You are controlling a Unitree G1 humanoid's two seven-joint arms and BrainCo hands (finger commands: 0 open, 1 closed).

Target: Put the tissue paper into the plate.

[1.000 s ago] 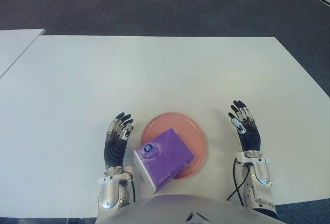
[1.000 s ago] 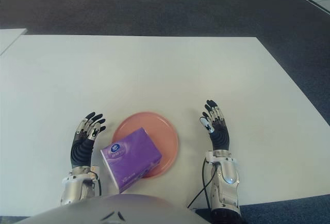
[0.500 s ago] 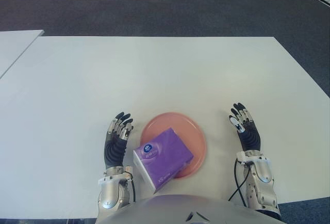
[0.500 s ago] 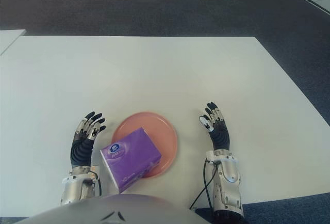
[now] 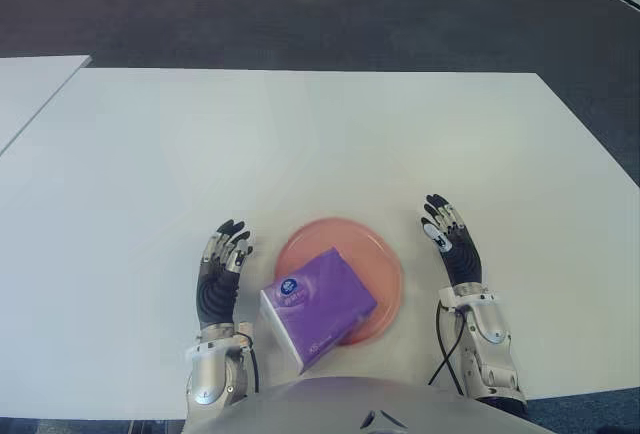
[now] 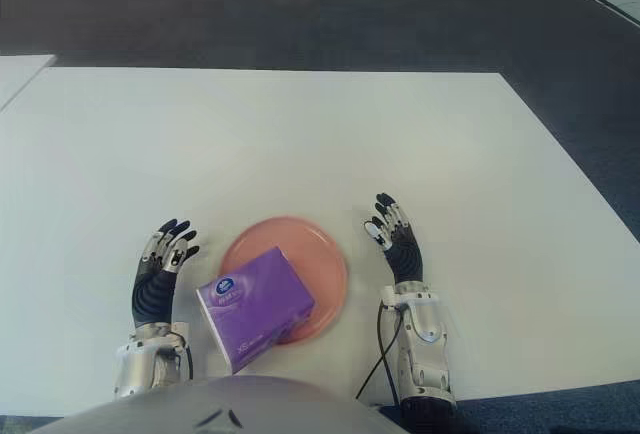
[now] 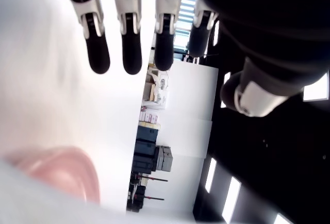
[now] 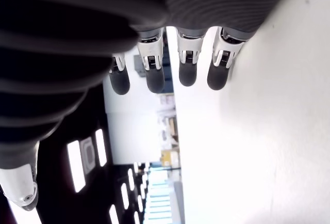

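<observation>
The purple tissue pack (image 5: 316, 306) lies half on the pink plate (image 5: 375, 259) near the table's (image 5: 300, 144) near edge. Left hand (image 5: 218, 279) and right hand (image 5: 452, 247) flank it, fingers spread, empty. The left wrist view catches only the plate's rim.

plates: 1, pink plate (image 5: 375, 259) | tissue packs: 1, purple tissue pack (image 5: 317, 306) | tables: 2, main white table (image 5: 300, 144) and second table (image 5: 30, 84) at far left | robot hands: 2, left hand (image 5: 220, 279), right hand (image 5: 450, 246)
</observation>
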